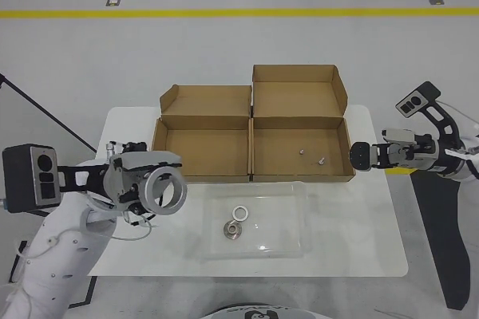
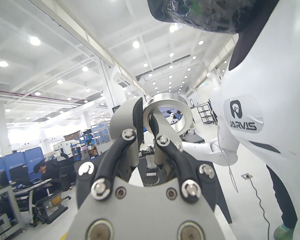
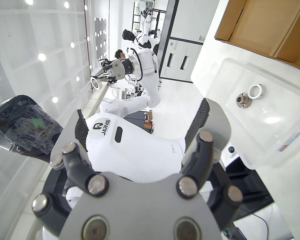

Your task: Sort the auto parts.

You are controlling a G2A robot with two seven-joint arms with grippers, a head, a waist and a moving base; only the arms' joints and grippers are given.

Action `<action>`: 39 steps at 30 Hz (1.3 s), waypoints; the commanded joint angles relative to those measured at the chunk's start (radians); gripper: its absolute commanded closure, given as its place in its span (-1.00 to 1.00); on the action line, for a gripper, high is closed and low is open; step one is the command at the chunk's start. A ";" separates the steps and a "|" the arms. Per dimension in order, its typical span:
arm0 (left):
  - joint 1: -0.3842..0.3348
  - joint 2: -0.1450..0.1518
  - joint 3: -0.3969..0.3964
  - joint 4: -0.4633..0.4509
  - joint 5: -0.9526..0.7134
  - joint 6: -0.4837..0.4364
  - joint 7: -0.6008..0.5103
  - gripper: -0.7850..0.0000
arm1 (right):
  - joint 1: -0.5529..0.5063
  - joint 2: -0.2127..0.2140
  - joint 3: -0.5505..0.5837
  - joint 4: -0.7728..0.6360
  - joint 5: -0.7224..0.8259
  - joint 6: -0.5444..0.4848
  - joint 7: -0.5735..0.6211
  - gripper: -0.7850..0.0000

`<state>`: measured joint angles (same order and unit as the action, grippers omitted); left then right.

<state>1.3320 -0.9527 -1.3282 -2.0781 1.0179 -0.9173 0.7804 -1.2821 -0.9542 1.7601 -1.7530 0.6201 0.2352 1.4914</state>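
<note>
left gripper (image 1: 148, 190): way over on the left side of the worktop (image 1: 367, 239), left of the tray. Its fingers (image 2: 137, 116) are clamped on the rim of the big metal ring, one finger outside the band and one poking through the hole.
big metal ring (image 1: 178, 194): shiny and wide-banded, up off the worktop, touching nothing but those fingers.
left box (image 1: 207, 151): brown cardboard, open, lid flap standing up at the back. It sits behind the tray and right up against the other box.
tray (image 1: 283, 215): clear plastic, front and centre on the worktop, just in front of both boxes.
white ring (image 1: 241, 213): lying flat in the left half of the tray.
metal hub (image 1: 232, 230): flanged, sitting just in front of the white ring, pretty much touching it.
right box (image 1: 279, 155): same cardboard type, also open.
small metal bits (image 1: 321, 159): two of them on the right box's floor, a little apart.
right gripper (image 1: 354, 155): at the right box's outer wall, fingers spread wide with nothing between them.
</note>
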 commanded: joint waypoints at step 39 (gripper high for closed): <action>0.029 -0.061 -0.023 -0.031 -0.091 0.005 -0.042 1.00 | 0.000 0.000 0.000 0.000 0.000 0.000 0.000 -1.00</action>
<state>1.3583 -1.0112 -1.3556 -2.1078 0.9370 -0.9162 0.7228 -1.2821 -0.9542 1.7601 -1.7530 0.6201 0.2352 1.4914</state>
